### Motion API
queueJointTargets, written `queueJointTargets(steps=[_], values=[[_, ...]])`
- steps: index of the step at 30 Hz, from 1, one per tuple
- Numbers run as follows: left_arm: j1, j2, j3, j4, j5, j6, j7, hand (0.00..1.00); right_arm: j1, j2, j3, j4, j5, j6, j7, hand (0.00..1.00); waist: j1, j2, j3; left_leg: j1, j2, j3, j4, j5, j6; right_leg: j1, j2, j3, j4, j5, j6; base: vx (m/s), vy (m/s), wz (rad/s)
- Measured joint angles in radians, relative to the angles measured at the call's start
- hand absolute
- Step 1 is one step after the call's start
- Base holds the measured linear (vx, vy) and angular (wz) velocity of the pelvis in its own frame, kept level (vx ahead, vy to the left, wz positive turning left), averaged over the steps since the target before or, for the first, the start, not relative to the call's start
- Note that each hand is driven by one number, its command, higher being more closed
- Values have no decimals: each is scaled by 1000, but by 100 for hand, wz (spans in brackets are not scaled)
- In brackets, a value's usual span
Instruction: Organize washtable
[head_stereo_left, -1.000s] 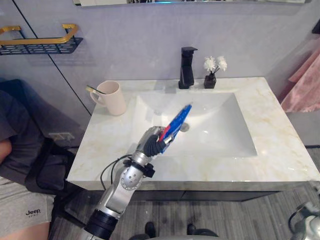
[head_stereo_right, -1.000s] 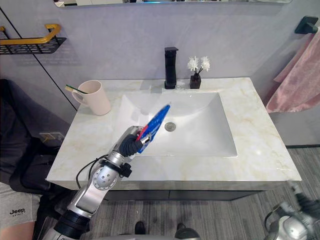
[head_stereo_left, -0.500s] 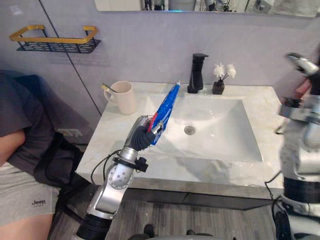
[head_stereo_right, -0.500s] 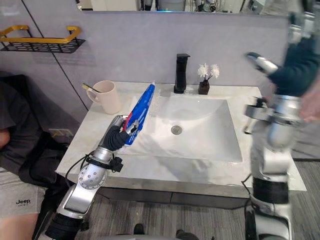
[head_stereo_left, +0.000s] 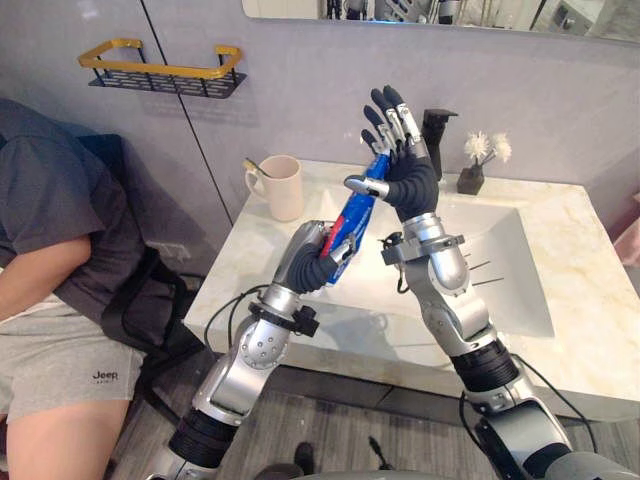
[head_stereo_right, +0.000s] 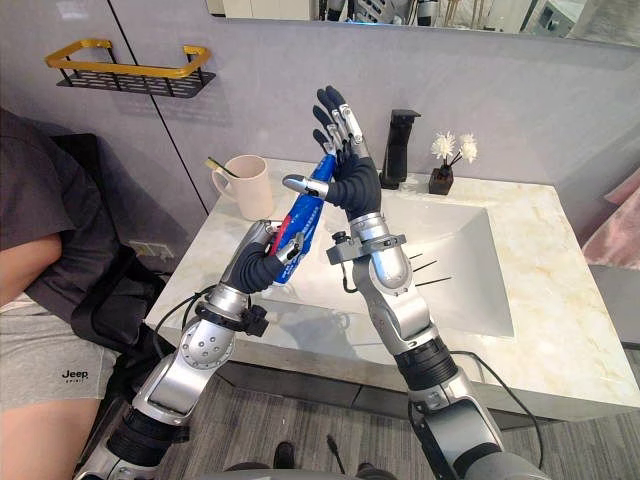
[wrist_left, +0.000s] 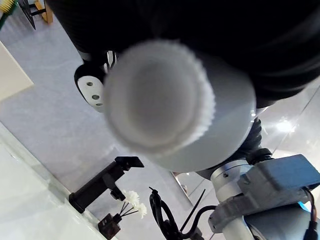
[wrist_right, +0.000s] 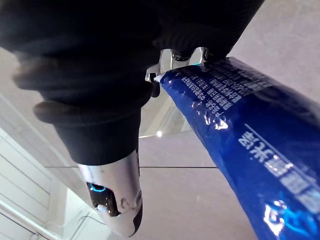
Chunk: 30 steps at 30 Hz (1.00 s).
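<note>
At the far left of my head view a person (head_stereo_left: 45, 220) sits beside the vanity, with more of them in frame than half a second ago. That is the camera swinging, not the scene: the shelf (head_stereo_left: 160, 72) at upper left and the whole tabletop (head_stereo_left: 590, 345) have slid across with it.

Left of centre, the mug (head_stereo_left: 283, 190) stands on the tabletop's back left corner with the toothbrush (head_stereo_left: 254, 167) in it, where it stood before.

In the middle, my left hand (head_stereo_left: 312, 262) is curled round the lower part of the blue tube (head_stereo_left: 356, 212). It holds the tube up off the tabletop, over the basin's left edge, tilted up and to the right. It had the same grip half a second ago. In the left wrist view the tube's white ribbed cap (wrist_left: 157, 97) sits right at the lens.

The change is the right arm. It was out at the right edge, and now the right hand (head_stereo_left: 402, 168) is raised at centre frame. Its fingers are straight and spread upward, and its thumb is at the tube's upper end. I cannot tell whether the thumb touches it.

To the right, the tap (head_stereo_left: 437, 128) and the flowers (head_stereo_left: 480, 152) stand at the back of the basin (head_stereo_left: 515, 275). A pink towel (head_stereo_left: 631, 240) shows at the right edge.
</note>
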Motion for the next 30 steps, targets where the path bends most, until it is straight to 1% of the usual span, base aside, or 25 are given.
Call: queueJointTargets(steps=[4,8,14,15,18,20,21,23,28,30], values=[[0,-9,-5,21,23,12,16,100,20,13,13,22,1,1,-2,0,-2,0,0,-2,-7,-9,-1,6,2,-1,-7,-10,-1,2,3,-56,2,8],[0,-16,-8,22,39,19,31,100,73,56,26,36,-3,2,-18,0,-2,-4,-4,-5,-8,-10,-1,10,4,-2,-8,-14,-3,3,4,-26,-6,2],[6,-36,-8,24,62,19,34,100,120,102,9,37,-105,-1,-72,0,-3,-9,-8,-10,-8,-12,-1,12,4,-3,-7,-15,-12,10,5,0,0,0],[11,-40,-7,28,64,19,35,100,131,110,4,37,-115,-1,-85,0,-4,-9,-8,-10,-8,-12,-1,12,4,0,-7,-15,-17,12,7,0,0,0],[20,-48,-5,58,65,18,37,100,157,125,-20,36,-117,-2,-89,0,-4,-9,-9,-10,-8,-12,-1,13,4,0,-7,-15,-18,13,7,0,0,0],[40,-50,-1,67,69,20,37,100,180,129,-36,36,-105,-2,-87,0,-5,-11,-10,-11,-8,-11,-1,13,5,0,-7,-15,-19,14,7,0,0,0],[55,-52,-1,67,72,20,37,100,199,129,-39,36,-69,-2,-85,0,-6,-14,-14,-11,-8,-11,-1,13,5,0,-7,-15,-19,14,7,0,0,0],[63,-53,-1,67,74,20,37,100,216,129,-38,36,-35,-1,-80,0,-6,-16,-15,-11,-8,-11,-2,13,5,0,-7,-15,-19,14,7,0,0,0],[66,-53,-10,67,80,20,33,100,239,141,-23,40,94,0,-39,0,-6,-18,-17,-11,-8,-11,-3,15,5,0,-7,-15,-19,14,8,0,0,0],[65,-53,-33,73,81,20,32,100,240,148,-4,65,149,1,-18,0,-6,-21,-21,-11,-8,-11,-3,15,5,-1,-7,-15,-19,14,8,0,0,0]])
